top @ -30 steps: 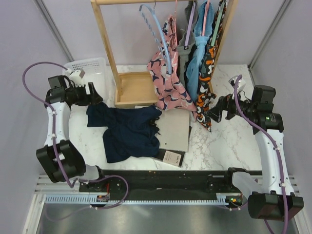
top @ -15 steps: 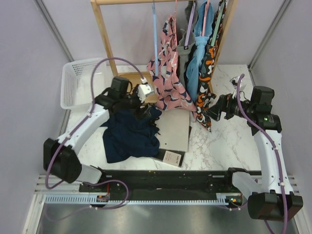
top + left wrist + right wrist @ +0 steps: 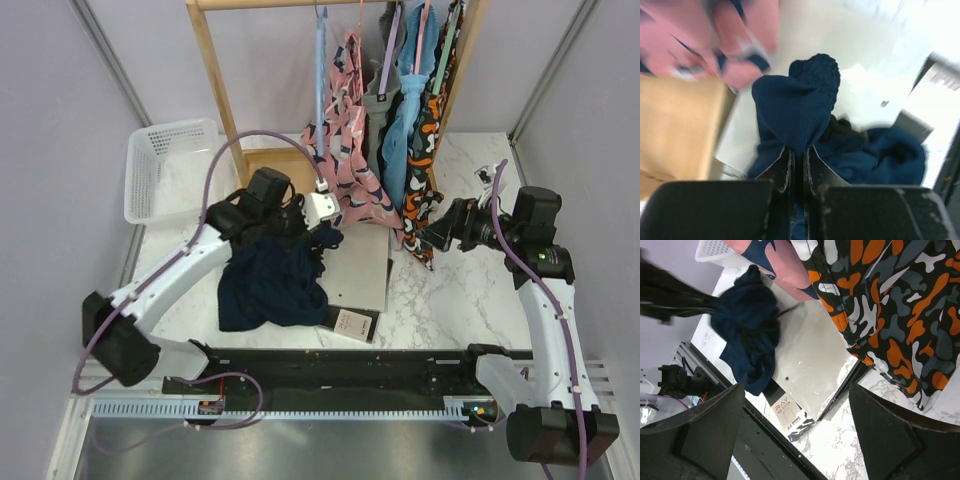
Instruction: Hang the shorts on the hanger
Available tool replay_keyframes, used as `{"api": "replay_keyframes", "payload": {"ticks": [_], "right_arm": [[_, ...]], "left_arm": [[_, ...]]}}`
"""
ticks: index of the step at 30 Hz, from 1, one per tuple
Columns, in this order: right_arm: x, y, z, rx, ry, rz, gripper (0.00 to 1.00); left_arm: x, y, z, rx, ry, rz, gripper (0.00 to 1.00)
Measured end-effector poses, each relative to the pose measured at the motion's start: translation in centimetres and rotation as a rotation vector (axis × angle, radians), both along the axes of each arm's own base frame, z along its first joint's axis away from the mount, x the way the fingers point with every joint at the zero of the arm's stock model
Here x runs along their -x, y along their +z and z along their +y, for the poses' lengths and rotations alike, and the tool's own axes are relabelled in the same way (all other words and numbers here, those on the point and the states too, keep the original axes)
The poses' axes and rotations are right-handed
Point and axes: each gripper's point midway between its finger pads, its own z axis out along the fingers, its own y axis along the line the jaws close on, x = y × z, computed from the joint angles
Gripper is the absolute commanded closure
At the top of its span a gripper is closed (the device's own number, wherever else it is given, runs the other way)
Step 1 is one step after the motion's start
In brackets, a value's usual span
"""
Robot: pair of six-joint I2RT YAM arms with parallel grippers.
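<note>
The dark navy shorts point(image 3: 272, 285) lie crumpled on the marble table, partly over a grey board. My left gripper point(image 3: 312, 232) is at their upper right corner, shut on a raised fold of the shorts point(image 3: 799, 107); the left gripper point(image 3: 799, 152) has both jaws pressed together on the cloth. The light-blue hanger point(image 3: 320, 90) hangs edge-on from the rack's rail, next to the pink garment. My right gripper point(image 3: 437, 235) hovers open by the orange-black garment. In its own view the right gripper point(image 3: 796, 390) holds nothing, and the shorts point(image 3: 747, 325) lie far off to the upper left.
A wooden rack point(image 3: 215, 90) with a wooden base tray point(image 3: 275, 180) stands at the back. On it hang a pink patterned garment point(image 3: 350, 170), blue clothes and an orange-black garment point(image 3: 428, 150). A white basket point(image 3: 160, 170) is at the left. A grey board point(image 3: 358, 268) lies mid-table.
My left arm swung from the basket over to the shorts and shut on their upper right corner, bunching the cloth. The hanger turned edge-on. The right arm barely moved.
</note>
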Motion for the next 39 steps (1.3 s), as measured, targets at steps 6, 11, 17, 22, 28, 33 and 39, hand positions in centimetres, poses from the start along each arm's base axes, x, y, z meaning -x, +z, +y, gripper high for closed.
{"api": "replay_keyframes", "payload": {"ticks": [6, 11, 17, 22, 28, 33, 39], "right_arm": [[-0.9, 1.1, 0.2, -0.059, -0.029, -0.007, 0.11], [-1.8, 2.1, 0.6, -0.114, -0.031, -0.010, 0.13], [-2.3, 2.4, 0.7, -0.134, -0.031, -0.015, 0.21], [-2.0, 0.2, 0.8, -0.132, -0.019, 0.013, 0.29], [-0.8, -3.7, 2.0, -0.086, 0.049, 0.092, 0.36], [0.8, -6.0, 5.9, -0.011, 0.220, 0.120, 0.41], [1.6, -8.6, 8.7, 0.044, 0.328, 0.185, 0.45]], "left_arm": [[1.8, 18.9, -1.8, 0.348, 0.005, -0.229, 0.98], [3.8, 30.0, -1.1, 0.652, 0.048, -0.365, 0.98], [4.1, 23.1, 1.1, 0.788, 0.243, -0.308, 0.89], [4.6, 8.8, 1.7, 0.624, 0.362, -0.067, 0.90], [10.2, 1.8, 4.5, 0.408, 0.177, -0.045, 0.70], [13.9, 1.2, 7.7, 0.215, -0.111, -0.275, 0.38], [15.7, -0.3, 9.5, 0.067, -0.188, -0.201, 0.21]]}}
